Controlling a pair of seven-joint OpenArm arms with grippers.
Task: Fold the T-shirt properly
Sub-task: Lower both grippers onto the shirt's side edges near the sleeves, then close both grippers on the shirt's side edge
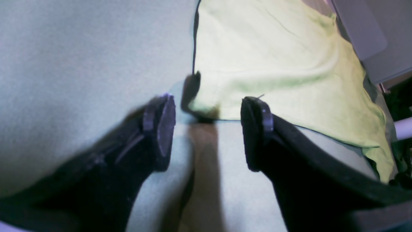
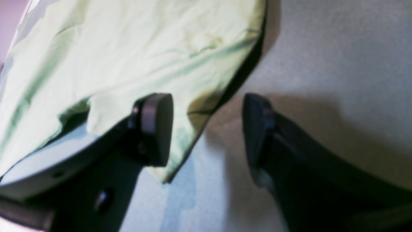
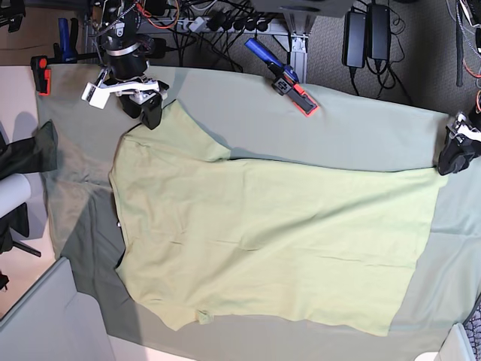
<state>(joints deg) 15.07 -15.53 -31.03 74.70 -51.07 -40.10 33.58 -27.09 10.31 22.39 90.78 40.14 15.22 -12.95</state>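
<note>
Pale yellow-green T-shirt [image 3: 270, 241] flat; left gripper [image 1: 207, 129], right gripper [image 2: 207, 129] agape at edges.

No legible text, labels, brand marks, numbers or signs in any of the three views. Both wrist views are blurred. In the base view the T-shirt [image 3: 270, 241] is plain, without print. The blue and red clamp [image 3: 284, 75] on the table cloth [image 3: 361, 128] is too small to show any readable marking.
</note>
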